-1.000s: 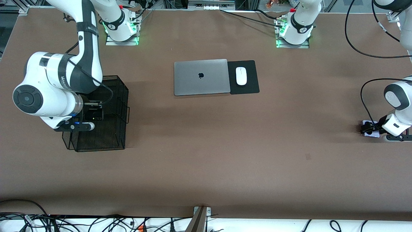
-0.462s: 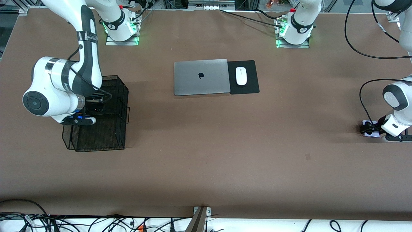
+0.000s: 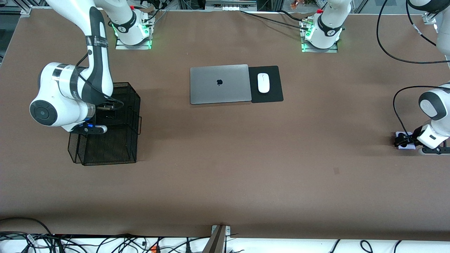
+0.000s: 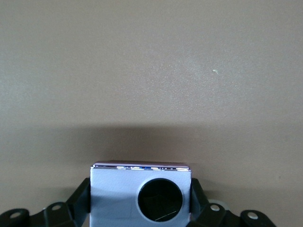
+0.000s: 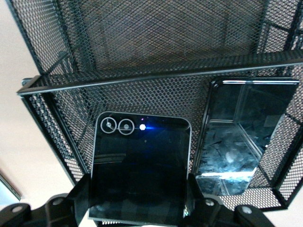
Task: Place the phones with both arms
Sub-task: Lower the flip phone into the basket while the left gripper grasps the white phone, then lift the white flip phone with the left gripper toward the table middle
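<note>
My right gripper [image 5: 139, 189] is shut on the small square black flip phone [image 5: 142, 156] and holds it over the black mesh basket [image 3: 116, 151] at the right arm's end of the table. In the front view that gripper [image 3: 105, 117] hangs above the basket's middle. The long black slab phone [image 5: 241, 137] lies inside the basket [image 5: 142, 75]. At the left arm's end, the lilac-white phone [image 4: 113, 189] rests on the brown table. My left gripper [image 4: 140, 191] has its fingers pressed against the phone's two sides. In the front view, gripper [image 3: 402, 140] and phone [image 3: 407, 147] are low on the table.
A shut silver laptop [image 3: 219, 83] lies mid-table toward the bases, with a white mouse [image 3: 263, 83] on a black pad [image 3: 274, 89] beside it. A black cable [image 3: 395, 105] loops near the left arm's wrist.
My left gripper's fingers have shut in on the lilac-white phone. My right arm has carried the flip phone over the basket toward the robots' bases.
</note>
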You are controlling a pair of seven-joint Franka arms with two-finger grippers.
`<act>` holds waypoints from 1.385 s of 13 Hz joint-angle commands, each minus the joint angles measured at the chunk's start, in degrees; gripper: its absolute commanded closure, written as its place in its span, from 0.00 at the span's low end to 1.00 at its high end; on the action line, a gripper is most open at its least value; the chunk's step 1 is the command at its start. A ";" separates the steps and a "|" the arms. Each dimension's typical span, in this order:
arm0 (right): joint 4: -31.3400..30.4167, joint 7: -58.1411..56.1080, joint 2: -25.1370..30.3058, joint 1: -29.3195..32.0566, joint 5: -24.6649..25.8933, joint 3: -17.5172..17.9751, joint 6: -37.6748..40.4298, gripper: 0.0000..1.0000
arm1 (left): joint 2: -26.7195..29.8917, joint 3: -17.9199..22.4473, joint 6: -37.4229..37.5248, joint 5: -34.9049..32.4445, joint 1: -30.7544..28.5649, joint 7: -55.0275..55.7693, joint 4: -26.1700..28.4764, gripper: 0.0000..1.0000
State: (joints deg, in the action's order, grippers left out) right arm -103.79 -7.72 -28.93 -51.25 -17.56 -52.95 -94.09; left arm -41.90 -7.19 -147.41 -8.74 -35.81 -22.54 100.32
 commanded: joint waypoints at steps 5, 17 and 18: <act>-1.42 -0.19 -0.34 -0.96 -2.65 -0.22 0.13 0.86 | 1.99 -0.10 3.17 0.91 2.15 2.76 -1.18 0.67; -0.54 0.34 -0.87 -0.34 -2.83 -0.40 0.04 0.01 | 7.62 0.25 30.33 -0.66 21.03 28.49 -13.04 0.67; -0.02 0.42 -0.78 -0.34 -2.83 -0.40 0.04 0.01 | 7.62 0.16 31.21 -2.06 23.05 31.91 -13.40 0.67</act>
State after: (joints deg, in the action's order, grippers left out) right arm -104.61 -7.58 -29.64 -51.61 -19.45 -53.00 -94.16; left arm -34.37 -7.94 -119.23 -8.97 -16.41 4.10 88.68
